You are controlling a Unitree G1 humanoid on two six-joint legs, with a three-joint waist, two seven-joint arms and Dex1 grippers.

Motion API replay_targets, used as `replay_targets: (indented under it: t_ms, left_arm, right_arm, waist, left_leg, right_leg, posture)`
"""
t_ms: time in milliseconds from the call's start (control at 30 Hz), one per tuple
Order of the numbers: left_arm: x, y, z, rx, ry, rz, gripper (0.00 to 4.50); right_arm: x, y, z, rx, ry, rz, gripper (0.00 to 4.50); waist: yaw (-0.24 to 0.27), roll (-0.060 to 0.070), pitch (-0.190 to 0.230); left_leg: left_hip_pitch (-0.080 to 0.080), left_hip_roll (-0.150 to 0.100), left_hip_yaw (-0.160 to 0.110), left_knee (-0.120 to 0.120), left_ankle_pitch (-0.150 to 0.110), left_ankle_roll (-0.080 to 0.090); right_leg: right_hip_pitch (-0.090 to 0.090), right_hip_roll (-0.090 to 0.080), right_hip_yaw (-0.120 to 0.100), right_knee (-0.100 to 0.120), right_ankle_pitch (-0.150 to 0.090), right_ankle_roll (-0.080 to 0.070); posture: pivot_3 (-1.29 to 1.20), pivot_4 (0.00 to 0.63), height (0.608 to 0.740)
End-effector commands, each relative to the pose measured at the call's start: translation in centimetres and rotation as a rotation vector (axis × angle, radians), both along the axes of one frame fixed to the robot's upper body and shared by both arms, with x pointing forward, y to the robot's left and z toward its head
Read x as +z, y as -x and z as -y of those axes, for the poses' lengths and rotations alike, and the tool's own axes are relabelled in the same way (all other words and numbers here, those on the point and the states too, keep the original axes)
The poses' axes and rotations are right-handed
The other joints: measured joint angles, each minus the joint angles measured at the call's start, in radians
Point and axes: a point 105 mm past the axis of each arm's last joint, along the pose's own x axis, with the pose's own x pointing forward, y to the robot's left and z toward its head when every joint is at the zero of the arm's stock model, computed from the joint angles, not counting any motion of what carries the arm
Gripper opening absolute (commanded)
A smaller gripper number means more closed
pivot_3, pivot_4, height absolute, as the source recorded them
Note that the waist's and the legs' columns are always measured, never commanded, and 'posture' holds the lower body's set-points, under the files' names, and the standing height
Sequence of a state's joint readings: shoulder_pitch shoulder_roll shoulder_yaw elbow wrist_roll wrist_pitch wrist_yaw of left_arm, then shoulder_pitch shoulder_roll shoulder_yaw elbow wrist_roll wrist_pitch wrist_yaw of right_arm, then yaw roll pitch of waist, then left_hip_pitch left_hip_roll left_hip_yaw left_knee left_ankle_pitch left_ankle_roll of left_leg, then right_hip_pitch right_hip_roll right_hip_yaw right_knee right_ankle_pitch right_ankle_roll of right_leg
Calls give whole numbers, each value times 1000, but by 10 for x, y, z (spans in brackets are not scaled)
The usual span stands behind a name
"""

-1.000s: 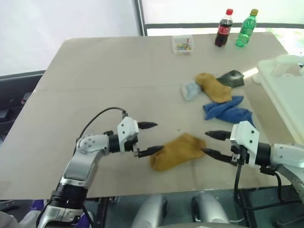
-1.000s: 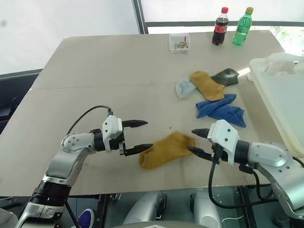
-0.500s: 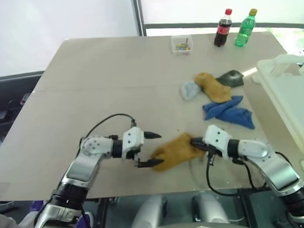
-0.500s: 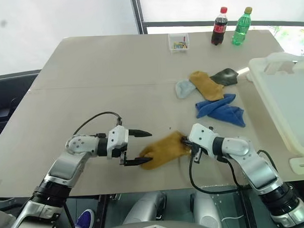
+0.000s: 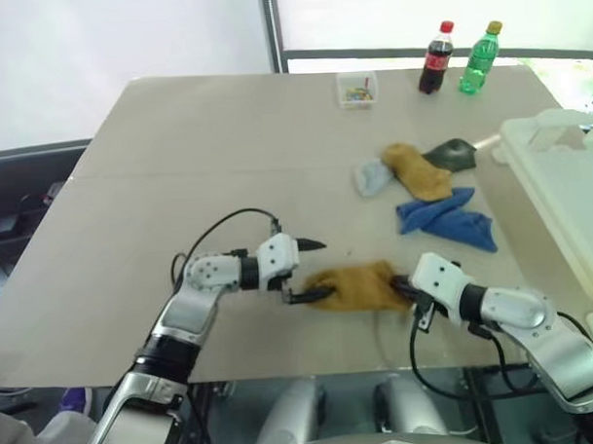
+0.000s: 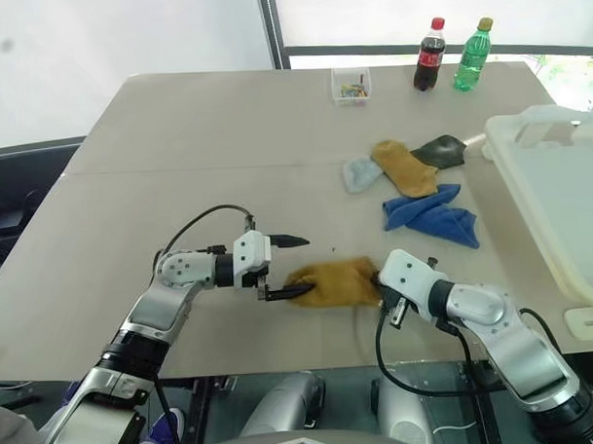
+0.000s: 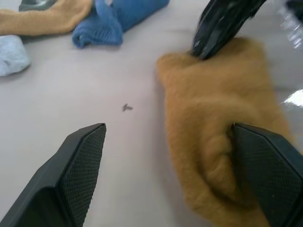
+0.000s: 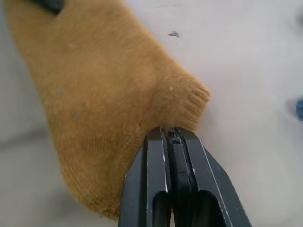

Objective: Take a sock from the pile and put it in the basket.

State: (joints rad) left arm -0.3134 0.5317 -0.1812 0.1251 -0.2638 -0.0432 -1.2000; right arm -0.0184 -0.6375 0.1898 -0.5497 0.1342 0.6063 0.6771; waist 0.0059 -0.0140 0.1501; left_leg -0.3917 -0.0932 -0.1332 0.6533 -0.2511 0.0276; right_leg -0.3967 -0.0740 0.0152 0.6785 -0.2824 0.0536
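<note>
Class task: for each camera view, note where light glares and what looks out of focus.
Left eye view: bright window glare behind the bottles. Left wrist view: the close fingers and mustard sock look soft. Right wrist view: sock knit is crisp.

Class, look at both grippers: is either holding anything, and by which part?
The right gripper is shut on the mustard-yellow sock, pinching its edge near the ribbed cuff. The left gripper is open at the sock's other end, holding nothing.
</note>
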Motion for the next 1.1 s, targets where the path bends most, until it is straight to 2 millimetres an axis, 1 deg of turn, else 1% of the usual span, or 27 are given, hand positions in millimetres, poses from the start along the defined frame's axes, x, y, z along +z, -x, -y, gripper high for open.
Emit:
replay_targets:
  t_ms: [33, 100, 167, 200, 267, 300, 333, 433, 533, 567, 600, 733, 833, 967, 1100]
  left_arm:
    - [30, 1, -7, 24, 115, 20, 4500]
    - [41, 0, -10, 57, 159, 17, 4500]
    - [47, -2, -14, 96, 164, 29, 4500]
    - [48, -3, -16, 112, 160, 36, 4500]
    - [59, -4, -20, 152, 210, 33, 4500]
    - [64, -4, -22, 165, 236, 31, 4500]
    - [67, -4, -24, 175, 255, 27, 4500]
    - [74, -2, -29, 203, 287, 17, 4500]
    - [79, -2, -34, 238, 303, 22, 4500]
    - [80, -2, -36, 252, 304, 27, 4500]
    - [81, -2, -38, 265, 307, 28, 4500]
    - [76, 2, -43, 296, 295, 21, 4500]
    - [72, 7, -44, 306, 276, 15, 4500]
    - [72, 12, -46, 318, 278, 12, 4500]
    - [71, 15, -48, 334, 276, 8, 4500]
  right_arm:
    - [37, -14, 0, -38, -73, 138, 1018]
    - [54, -28, 4, -100, -111, 208, 1798]
    - [68, -41, 5, -142, -140, 261, 2693]
    - [73, -45, 6, -153, -145, 281, 2693]
    - [91, -75, 13, -247, -162, 345, 2693]
    - [94, -89, 16, -287, -147, 363, 2693]
    - [95, -103, 20, -330, -115, 377, 2693]
    - [85, -140, 29, -395, -43, 352, 2693]
    - [80, -164, 34, -443, -16, 324, 2693]
    - [82, -168, 33, -448, -11, 320, 2693]
    - [84, -172, 32, -452, 11, 322, 2693]
    - [92, -175, 21, -419, -60, 251, 2693]
    - [92, -176, 11, -390, -61, 231, 2693]
    - [82, -173, -1, -360, -59, 184, 2693]
    - [64, -171, 0, -367, -19, 128, 2693]
  waist:
    - [-1, 0, 0]
    - [-5, 0, 1]
    - [-7, 0, 1]
    - [-10, 0, 1]
    - [-16, 0, 1]
    - [-20, 0, 1]
    - [-23, 0, 1]
    - [-21, 0, 1]
    - [-18, 0, 1]
    - [-23, 1, 1]
    - [-26, 1, 1]
    - [-42, 1, 1]
    - [-49, 1, 1]
    - [-47, 1, 1]
    - [-46, 1, 1]
  left_leg:
    - [0, 0, 0, 0, 0, 0]
    - [0, 0, 0, 0, 0, 0]
    - [0, 0, 0, 0, -1, 1]
    - [0, 0, 0, 0, -1, 1]
    - [0, 0, 0, -1, 0, 0]
    - [0, 0, 0, -1, 0, 0]
    - [0, 0, 1, -1, 0, 0]
    - [0, 0, 2, -1, 0, 0]
    - [0, 0, 1, -2, 0, -1]
    - [-2, 0, 1, -2, 0, -1]
    - [-8, 0, 3, -2, 0, -1]
    - [-9, 1, 7, -2, 0, 0]
    - [-9, 1, 8, -3, 0, 0]
    - [-8, 2, 9, -3, 0, 0]
    - [-8, 2, 9, -3, 0, 0]
  right_leg:
    - [0, 0, 0, 0, 0, 0]
    - [0, 0, 0, 0, 0, 0]
    - [0, 0, 0, 0, 0, 0]
    - [0, 0, 0, 0, 0, 0]
    - [0, 0, 0, 0, 0, 0]
    - [-1, 1, 0, 0, 0, 0]
    - [-1, 1, 1, 0, 0, 0]
    - [-2, 1, 1, 1, 0, -1]
    - [-2, 1, 1, 0, 0, -1]
    - [-4, 1, 1, -1, 0, -1]
    - [-10, 1, 4, 0, 0, -1]
    - [-14, 1, 9, 2, 1, -1]
    - [-14, 2, 9, 2, 1, -1]
    - [-14, 2, 10, 3, 1, -2]
    - [-14, 2, 10, 3, 1, -2]
  posture:
    - [0, 150, 740]
    - [0, 150, 740]
    - [0, 150, 740]
    - [0, 150, 740]
    - [0, 150, 740]
    - [0, 150, 740]
    - [0, 150, 740]
    - [0, 150, 740]
    - [0, 150, 740]
    - [0, 150, 740]
    - [0, 150, 740]
    - [0, 150, 740]
    - [0, 150, 740]
    - [0, 150, 740]
    - [0, 150, 740]
